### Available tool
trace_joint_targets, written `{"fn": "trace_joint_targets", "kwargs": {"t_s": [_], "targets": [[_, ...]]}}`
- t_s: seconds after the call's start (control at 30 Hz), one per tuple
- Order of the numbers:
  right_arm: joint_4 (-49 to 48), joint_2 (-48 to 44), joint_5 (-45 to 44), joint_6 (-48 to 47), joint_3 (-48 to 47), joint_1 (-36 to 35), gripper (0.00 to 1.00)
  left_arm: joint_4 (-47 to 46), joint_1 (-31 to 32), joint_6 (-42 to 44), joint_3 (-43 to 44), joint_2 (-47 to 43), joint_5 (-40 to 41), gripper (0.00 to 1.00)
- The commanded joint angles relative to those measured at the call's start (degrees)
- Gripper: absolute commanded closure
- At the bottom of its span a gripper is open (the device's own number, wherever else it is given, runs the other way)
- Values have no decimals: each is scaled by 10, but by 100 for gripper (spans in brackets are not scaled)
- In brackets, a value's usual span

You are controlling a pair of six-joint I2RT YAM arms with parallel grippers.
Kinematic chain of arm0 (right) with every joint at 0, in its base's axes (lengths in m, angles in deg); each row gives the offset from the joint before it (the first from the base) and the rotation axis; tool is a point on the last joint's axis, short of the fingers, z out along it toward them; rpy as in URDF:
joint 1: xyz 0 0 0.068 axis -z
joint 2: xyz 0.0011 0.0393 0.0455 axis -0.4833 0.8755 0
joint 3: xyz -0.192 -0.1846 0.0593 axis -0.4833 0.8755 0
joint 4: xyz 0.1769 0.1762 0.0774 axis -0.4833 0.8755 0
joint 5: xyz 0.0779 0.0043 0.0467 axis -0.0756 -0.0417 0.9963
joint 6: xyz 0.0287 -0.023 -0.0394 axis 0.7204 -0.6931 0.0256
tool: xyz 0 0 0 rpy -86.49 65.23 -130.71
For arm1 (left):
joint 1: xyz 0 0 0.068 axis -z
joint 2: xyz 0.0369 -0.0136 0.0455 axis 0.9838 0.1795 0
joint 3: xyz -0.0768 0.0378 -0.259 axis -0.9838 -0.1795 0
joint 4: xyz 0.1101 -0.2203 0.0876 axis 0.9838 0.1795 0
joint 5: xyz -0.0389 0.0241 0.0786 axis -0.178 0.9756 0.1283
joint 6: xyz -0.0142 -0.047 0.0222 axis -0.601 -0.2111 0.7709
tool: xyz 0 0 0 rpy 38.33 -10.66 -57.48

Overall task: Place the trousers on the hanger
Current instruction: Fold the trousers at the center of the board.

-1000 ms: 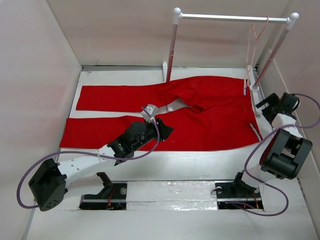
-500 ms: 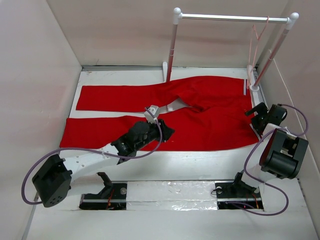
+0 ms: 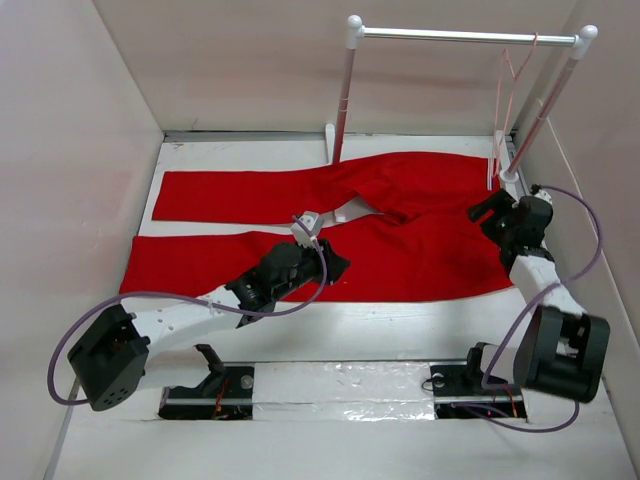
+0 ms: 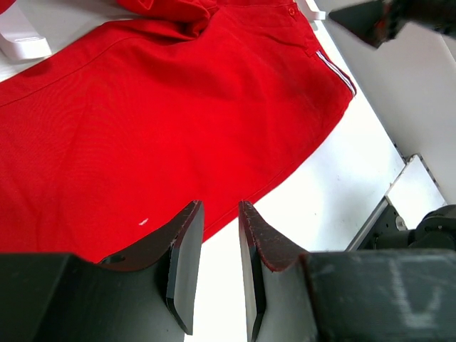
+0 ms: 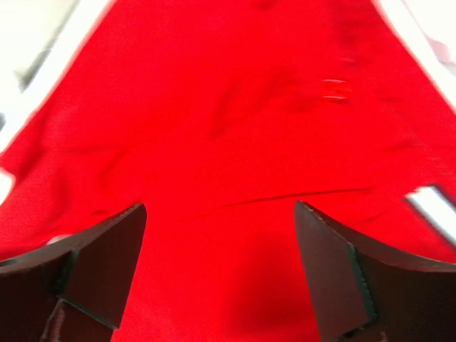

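Note:
The red trousers [image 3: 420,245] lie flat on the table, legs to the left and waist to the right. The pale pink hanger [image 3: 508,85] hangs from the right end of the rack's bar. My left gripper [image 3: 335,263] hovers over the near edge of the trousers [image 4: 178,107]; in the left wrist view it [image 4: 219,214] is open a narrow gap and empty. My right gripper [image 3: 487,212] is over the waist end, wide open and empty. In the right wrist view it [image 5: 221,221] is close above the red cloth [image 5: 228,121], with white stripe trim [image 5: 433,203] at the right.
A rack with white posts [image 3: 343,100] and a silver bar [image 3: 460,36] stands behind the trousers. White walls close in left, back and right. The right post's foot [image 3: 510,175] is just behind my right gripper. Arm bases sit at the near edge.
My right arm has swung in from the right wall, leftward over the trousers' waist. My left arm has shifted slightly right. The trousers have not moved.

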Motion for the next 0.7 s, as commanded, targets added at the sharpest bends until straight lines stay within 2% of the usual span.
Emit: {"fn": "trace_joint_targets", "kwargs": {"t_s": [0.0, 0.07, 0.1, 0.17, 0.23, 0.3, 0.43, 0.67], "targets": [[63, -87, -131, 4, 10, -29, 26, -36, 2, 0, 6, -16, -6, 77], [89, -133, -202, 16, 35, -29, 40, -32, 2, 0, 5, -22, -5, 77], [103, -144, -222, 30, 43, -20, 57, -29, 2, 0, 3, -25, 1, 77], [116, -163, -256, 49, 67, 2, 67, -29, 2, -2, -5, -41, 1, 77], [102, -169, -213, 53, 82, 45, 75, -30, 2, -2, -7, -59, -1, 77], [91, -148, -184, 63, 87, 66, 74, -25, 2, 0, -10, -69, 3, 77], [127, -92, -165, 85, 66, 86, 50, -22, 2, 1, -15, -97, 1, 77], [139, -64, -161, 125, 74, 108, 38, -9, -3, 2, -24, -140, 8, 77]]}}
